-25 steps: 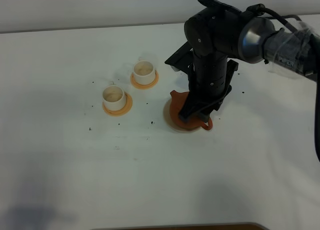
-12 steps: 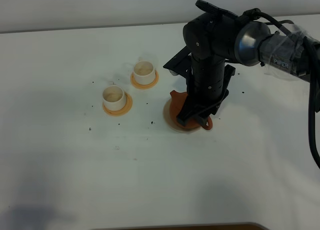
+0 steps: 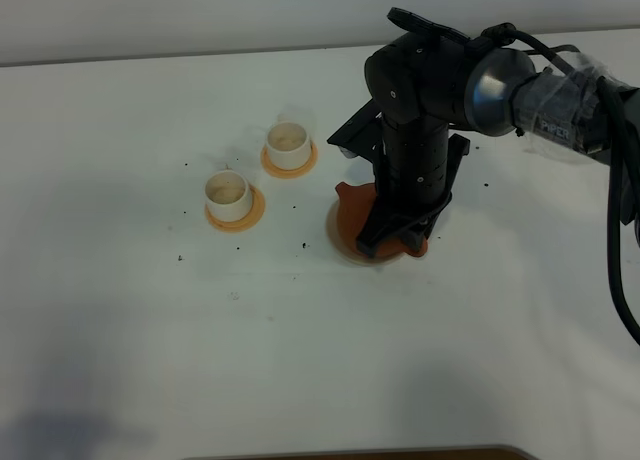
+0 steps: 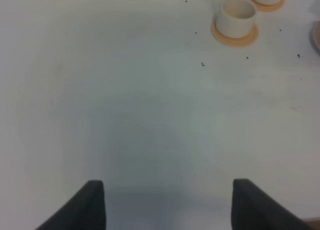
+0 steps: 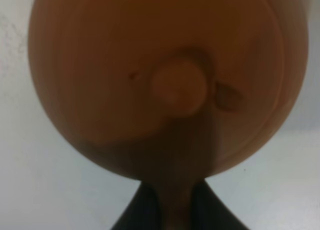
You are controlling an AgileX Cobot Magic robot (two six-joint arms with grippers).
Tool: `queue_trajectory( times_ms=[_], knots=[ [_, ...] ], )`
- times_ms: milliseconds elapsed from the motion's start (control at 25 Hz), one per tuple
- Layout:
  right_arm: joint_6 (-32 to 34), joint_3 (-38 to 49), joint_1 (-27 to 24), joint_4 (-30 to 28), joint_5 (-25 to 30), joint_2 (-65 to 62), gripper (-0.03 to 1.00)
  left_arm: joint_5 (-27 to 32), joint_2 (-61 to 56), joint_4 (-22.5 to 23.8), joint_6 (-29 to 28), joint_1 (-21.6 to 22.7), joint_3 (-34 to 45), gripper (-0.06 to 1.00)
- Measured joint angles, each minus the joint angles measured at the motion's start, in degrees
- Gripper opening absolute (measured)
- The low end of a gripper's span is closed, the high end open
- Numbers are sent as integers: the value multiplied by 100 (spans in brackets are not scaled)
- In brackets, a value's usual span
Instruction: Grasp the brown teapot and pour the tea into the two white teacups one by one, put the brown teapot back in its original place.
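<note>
R gripper [image 5: 176, 206] clamped on brown teapot [image 3: 352, 208] handle, pot sitting on saucer [image 3: 341, 251]. L gripper [image 4: 169, 205] fingers apart, idle over table. Looks like grasp step; next: lift clean, swing to closest teacup [image 3: 288, 144], tip spout gently

Broad flat white counter [image 3: 150, 310], flecked with dark specks [image 3: 303, 245] near the middle; pale grey wall [image 3: 200, 20] along the far edge; soft shadow [image 3: 70, 430] near left.
</note>
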Motion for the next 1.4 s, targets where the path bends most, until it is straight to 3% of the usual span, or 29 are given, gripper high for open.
queue_trajectory(
  times_ms=[800, 1400],
  knots=[
    [-112, 0, 0, 116, 166, -319, 13, 0, 0, 0, 0, 0, 0, 57],
    [-117, 0, 0, 100, -139, -552, 13, 0, 0, 0, 0, 0, 0, 57]
  ],
)
